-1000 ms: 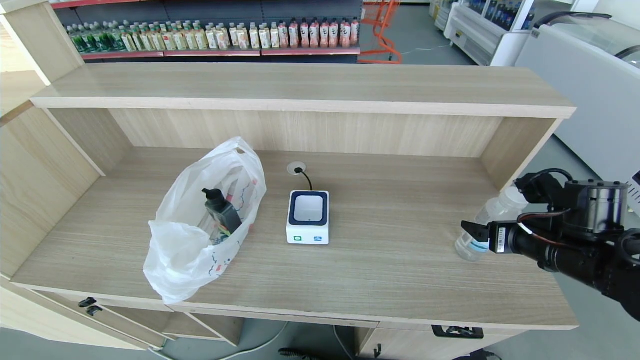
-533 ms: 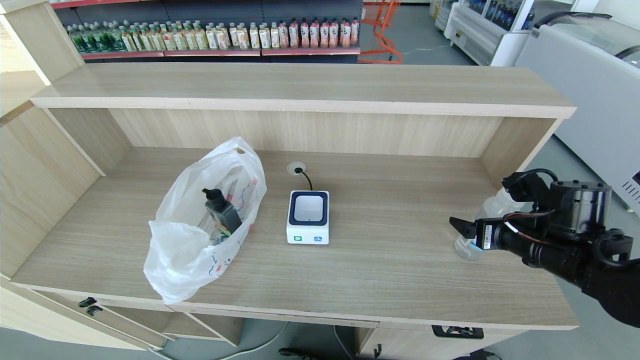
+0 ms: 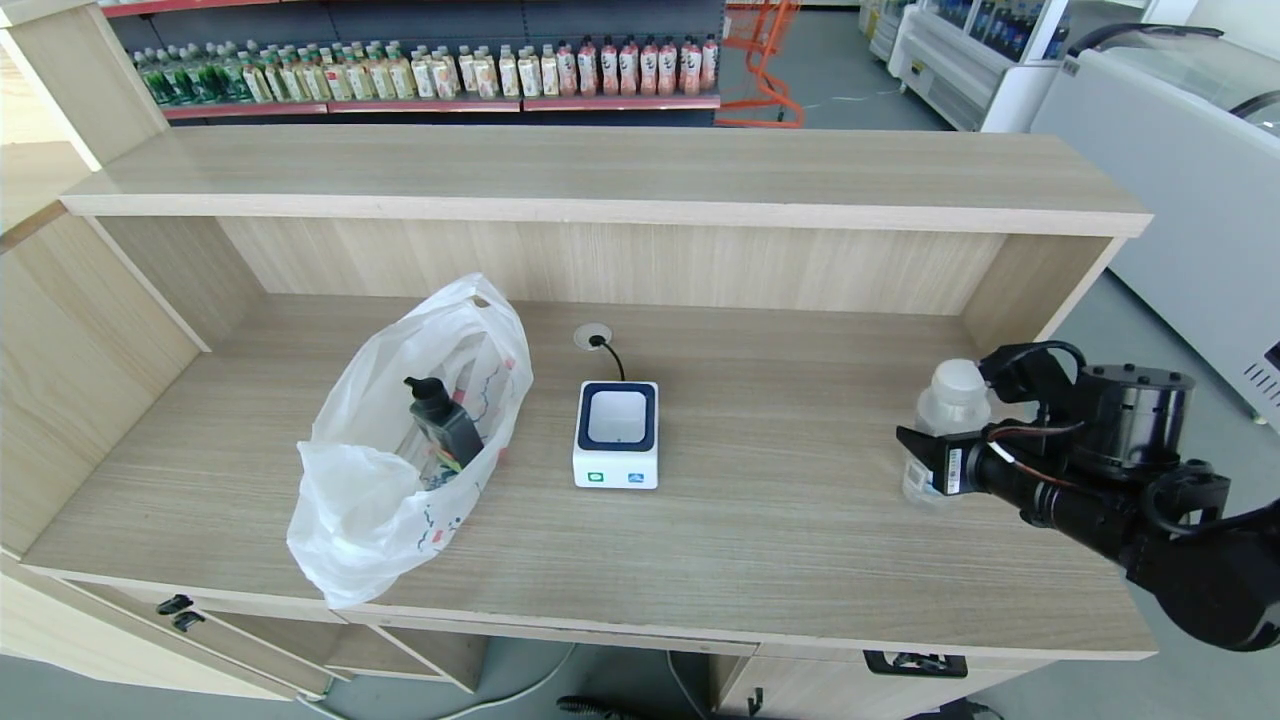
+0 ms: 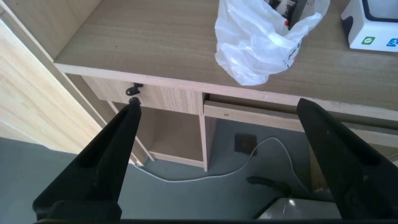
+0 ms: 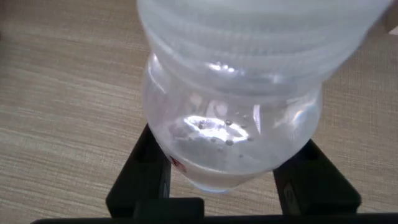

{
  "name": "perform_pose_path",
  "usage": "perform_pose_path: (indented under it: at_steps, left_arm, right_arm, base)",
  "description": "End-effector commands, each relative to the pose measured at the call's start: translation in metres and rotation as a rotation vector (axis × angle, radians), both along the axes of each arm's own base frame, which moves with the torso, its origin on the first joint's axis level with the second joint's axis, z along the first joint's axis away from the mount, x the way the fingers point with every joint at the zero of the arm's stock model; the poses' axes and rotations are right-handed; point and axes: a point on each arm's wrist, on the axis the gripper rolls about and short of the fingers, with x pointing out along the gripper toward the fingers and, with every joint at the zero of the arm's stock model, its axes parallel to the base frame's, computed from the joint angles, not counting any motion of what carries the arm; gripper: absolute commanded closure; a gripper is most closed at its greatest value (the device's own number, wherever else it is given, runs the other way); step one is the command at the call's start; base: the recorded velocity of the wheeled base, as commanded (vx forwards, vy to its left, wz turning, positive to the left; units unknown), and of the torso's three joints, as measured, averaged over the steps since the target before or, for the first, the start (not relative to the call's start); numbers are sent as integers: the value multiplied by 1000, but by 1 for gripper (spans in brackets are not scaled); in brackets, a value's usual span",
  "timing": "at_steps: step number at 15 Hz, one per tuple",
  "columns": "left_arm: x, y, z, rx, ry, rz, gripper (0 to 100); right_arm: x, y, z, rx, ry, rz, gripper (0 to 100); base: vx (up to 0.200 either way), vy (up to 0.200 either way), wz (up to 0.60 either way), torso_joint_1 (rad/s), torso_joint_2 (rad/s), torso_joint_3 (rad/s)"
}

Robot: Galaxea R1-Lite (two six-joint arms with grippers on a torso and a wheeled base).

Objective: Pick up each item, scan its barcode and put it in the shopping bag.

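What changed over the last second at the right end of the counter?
The right gripper, closing around the clear bottle, moved a little left toward the scanner, and the bottle swung from upright to leaning left. The scanner and the shopping bag, with the dark bottle in it, stayed where they were.

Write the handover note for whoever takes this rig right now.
Right tool: closing on the clear bottle, which leans left at the right end of the counter.
Left tool: open and empty, low off the counter's front edge near the bag.
Things: the scanner is mid-counter. The bag lies open to its left, with a dark bottle inside.
Done: dark bottle bagged.
Left: grip and scan the clear bottle, then bag it.
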Motion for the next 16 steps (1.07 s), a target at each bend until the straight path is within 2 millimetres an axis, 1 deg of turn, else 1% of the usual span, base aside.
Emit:
perform_pose_path:
  at_steps: [1,7,10,12,14,16]
  left_arm:
    - [0,0,0,0,0,1,0]
    - [0,0,0,0,0,1,0]
    - [0,0,0,0,0,1,0]
    - [0,0,0,0,0,1,0]
    - [0,0,0,0,0,1,0]
    - [0,0,0,0,0,2,0]
  right_arm:
    - [2,0,-2,0,5,0,100]
    - [2,2,0,7,-29,11,100]
    - [1,2,1,-23,-51,27,100]
    - [-6,1,-3,-24,-36,30,100]
    - [-12,0,-13,-28,-8,34,100]
    - [-11,-1,-20,-29,-1,35,100]
  base:
    - [0,0,0,0,0,0]
    - [0,0,0,0,0,0]
    - [0,0,0,0,0,0]
    - [0,0,0,0,0,0]
    - [0,0,0,0,0,0]
    - [0,0,0,0,0,0]
